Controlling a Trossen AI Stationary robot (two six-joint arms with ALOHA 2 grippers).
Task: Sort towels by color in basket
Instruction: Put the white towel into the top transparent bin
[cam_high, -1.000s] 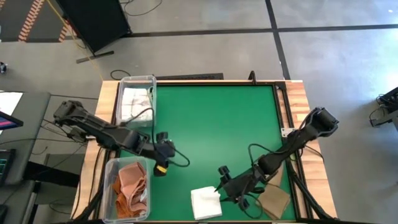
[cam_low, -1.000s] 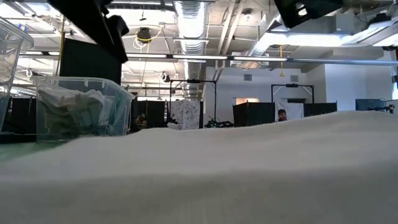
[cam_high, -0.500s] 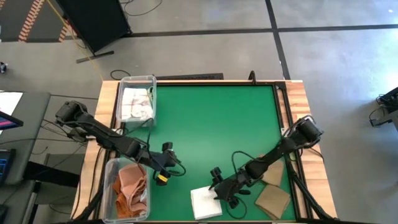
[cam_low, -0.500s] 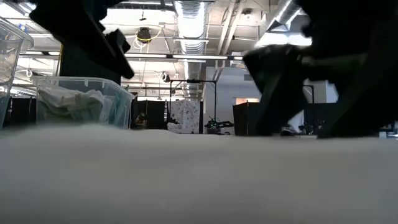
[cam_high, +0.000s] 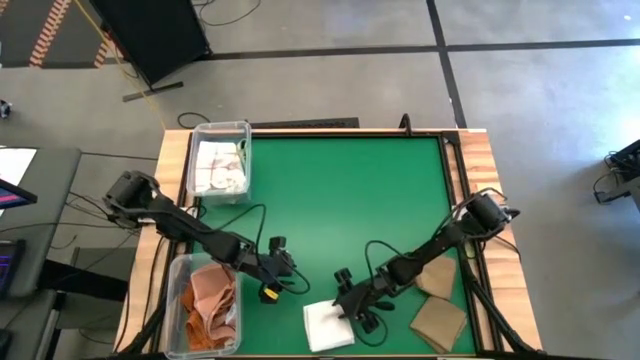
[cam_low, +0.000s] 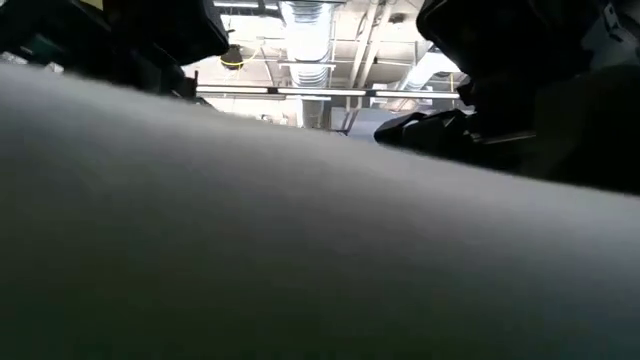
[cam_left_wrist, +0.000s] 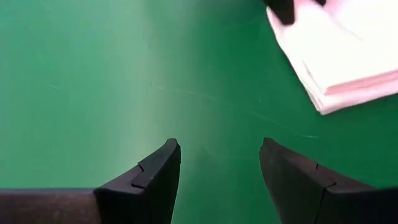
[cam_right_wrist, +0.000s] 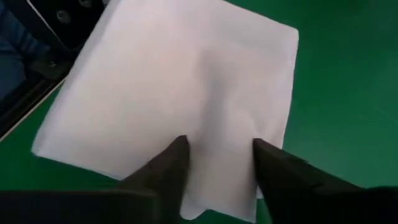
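A folded white towel (cam_high: 325, 326) lies flat on the green mat near the table's front edge. My right gripper (cam_right_wrist: 217, 155) is open, its fingertips over the towel's corner. My left gripper (cam_high: 284, 282) is open just above bare mat, left of the towel (cam_left_wrist: 339, 56), touching nothing. Two tan towels (cam_high: 438, 281) (cam_high: 440, 320) lie flat at the front right. At the left edge, one clear basket (cam_high: 204, 268) holds rust-orange towels (cam_high: 210, 300) and another (cam_high: 246, 128) holds white ones (cam_high: 218, 168). In the low view the white towel (cam_low: 300, 260) fills the lower part of the picture. My right gripper has both fingertips (cam_right_wrist: 177, 152) down on the white towel's top face, at the corner (cam_right_wrist: 214, 186) nearest the gripper, with the jaws apart. The fingers slant down from the table's right and far side. The towel lies flat on the mat.
The table has a raised dark rim (cam_high: 452, 180) around the green mat (cam_high: 350, 200). Cables trail from both arms over the mat. The mat's middle and far part hold no objects.
Both arms have sunk toward the table. My right gripper has gone left and down onto the white towel, which has slid slightly toward the table's left. My left gripper has gone down and toward the near edge, closer to the towel.
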